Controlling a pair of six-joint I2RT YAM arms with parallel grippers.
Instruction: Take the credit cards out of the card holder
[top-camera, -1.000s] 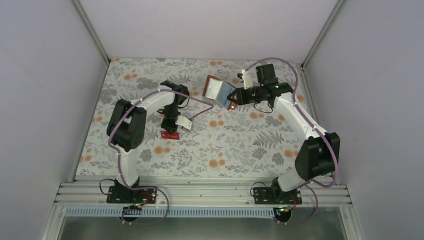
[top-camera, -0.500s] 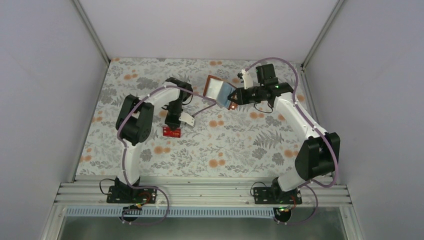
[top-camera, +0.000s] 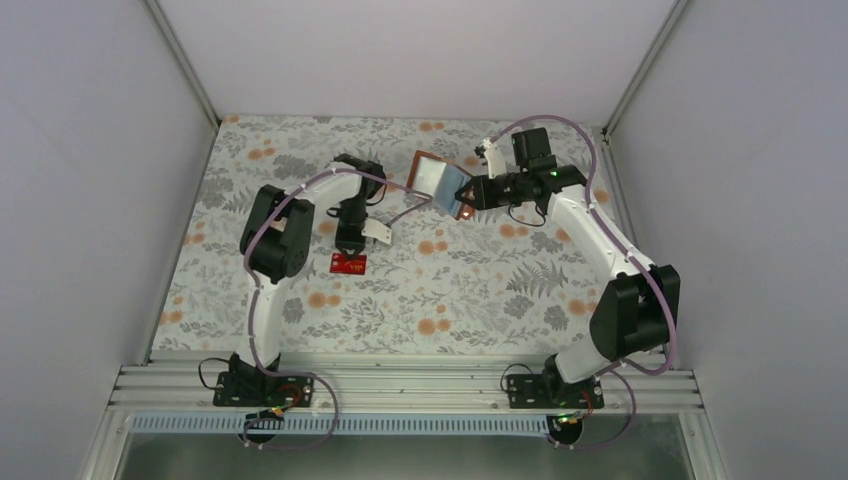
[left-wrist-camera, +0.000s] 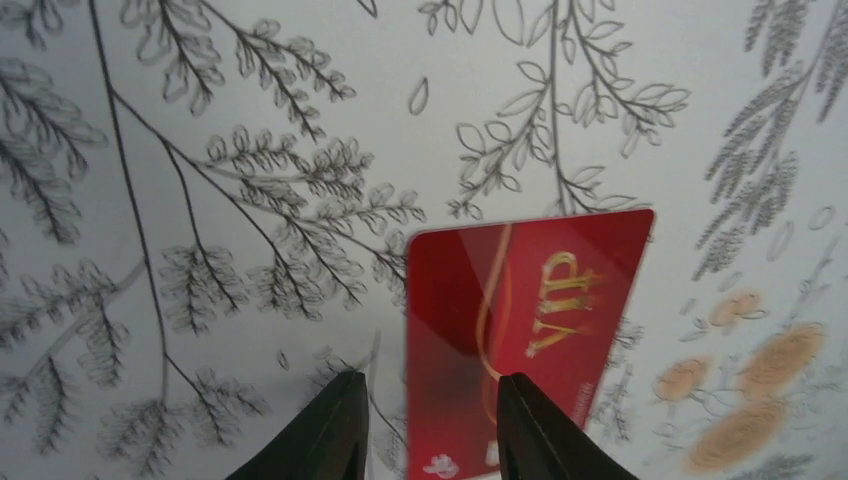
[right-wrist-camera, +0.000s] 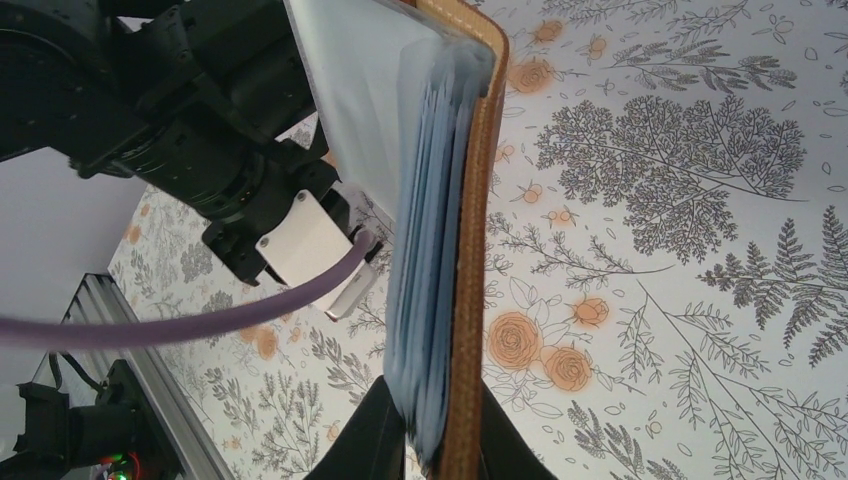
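A red credit card (left-wrist-camera: 530, 300) with gold "VIP" lettering lies flat on the floral cloth, left of centre (top-camera: 348, 264). My left gripper (left-wrist-camera: 430, 380) hovers right at its far edge, jaws apart and holding nothing; from above this left gripper (top-camera: 347, 245) points straight down. The brown leather card holder (top-camera: 440, 183) is held open in the air at back centre by my right gripper (top-camera: 468, 200). In the right wrist view, the right gripper (right-wrist-camera: 435, 420) is shut on the card holder's (right-wrist-camera: 468, 250) leather cover and pale blue pockets. Any other cards are hidden.
The floral tablecloth (top-camera: 480, 290) covers the table between grey walls. An aluminium rail (top-camera: 400, 385) with both arm bases runs along the near edge. The left arm's wrist and purple cable (right-wrist-camera: 200, 320) hang close beside the card holder.
The left gripper's jaws have parted and the red card now lies free on the cloth, slightly further right. The left arm's elbow shifted right. The right arm stayed still.
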